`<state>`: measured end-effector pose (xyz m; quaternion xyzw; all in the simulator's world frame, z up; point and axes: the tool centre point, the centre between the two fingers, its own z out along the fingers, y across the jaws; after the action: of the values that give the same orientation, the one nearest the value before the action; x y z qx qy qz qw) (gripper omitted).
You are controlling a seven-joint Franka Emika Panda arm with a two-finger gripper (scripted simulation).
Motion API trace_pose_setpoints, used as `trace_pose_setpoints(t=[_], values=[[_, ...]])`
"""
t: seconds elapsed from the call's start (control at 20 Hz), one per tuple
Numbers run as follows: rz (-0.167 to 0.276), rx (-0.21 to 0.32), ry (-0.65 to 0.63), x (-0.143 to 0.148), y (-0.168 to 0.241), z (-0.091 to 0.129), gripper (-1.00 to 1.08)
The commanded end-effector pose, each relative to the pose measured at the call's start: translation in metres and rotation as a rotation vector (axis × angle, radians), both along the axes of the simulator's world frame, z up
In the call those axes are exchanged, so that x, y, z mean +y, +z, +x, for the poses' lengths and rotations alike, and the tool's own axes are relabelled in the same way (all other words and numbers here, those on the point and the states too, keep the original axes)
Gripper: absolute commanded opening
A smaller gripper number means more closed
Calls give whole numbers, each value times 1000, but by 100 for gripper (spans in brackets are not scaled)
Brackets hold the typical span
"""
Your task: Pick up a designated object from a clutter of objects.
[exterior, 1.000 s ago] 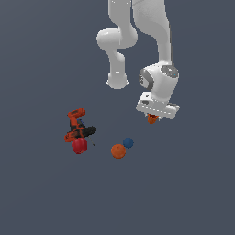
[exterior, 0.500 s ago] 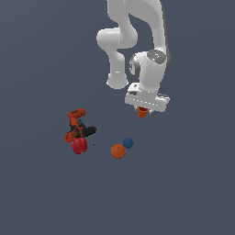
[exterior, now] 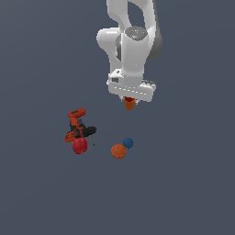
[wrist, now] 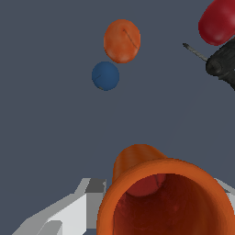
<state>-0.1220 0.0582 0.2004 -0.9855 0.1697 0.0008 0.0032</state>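
One flat grey-blue floor [exterior: 183, 193] | no walls | cup [exterior: 129, 103] aloft

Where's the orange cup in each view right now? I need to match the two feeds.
Exterior view: the orange cup hangs under the claw, above the clutter.
Wrist view: the cup fills the near foreground, open mouth toward the camera.
Shared landmark: the blue ball beside the orange ball.
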Motion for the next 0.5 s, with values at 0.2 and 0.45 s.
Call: trace_pose_setpoints(t=[0.2,0.45], values=[[2,0,0,-59,52,0,-100],[1,0,-1,-105,91,1,-100]])
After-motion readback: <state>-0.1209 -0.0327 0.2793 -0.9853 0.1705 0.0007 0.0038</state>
